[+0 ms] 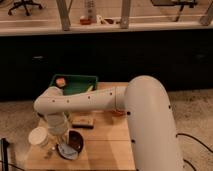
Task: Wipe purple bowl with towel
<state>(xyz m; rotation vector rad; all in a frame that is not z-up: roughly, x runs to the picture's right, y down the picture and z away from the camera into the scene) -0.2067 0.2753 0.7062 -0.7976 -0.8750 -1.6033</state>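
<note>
At the near corner of the table point(107, 146), the towel point(65, 151) seems to lie inside the purple bowl point(76, 141), the gripper point(61, 139) right above it with its grip impossible to tell, a white cup point(38, 136) beside, a green tray point(75, 83) farther back.

The gripper point(62, 141) hangs low over the near left of the tabletop point(107, 147), at the purple bowl point(76, 141), but its tip blends into the wrist and the towel point(65, 151) and cannot be made out. The wrist and towel cover the bowl's left half. The arm point(90, 100) hides the right side of the tabletop and the near edge of the green tray point(75, 86), and its thick part runs off the bottom edge. The orange thing point(61, 81) in the tray and the dark flat thing point(83, 122) to the right of the wrist are too indistinct to name.
</note>
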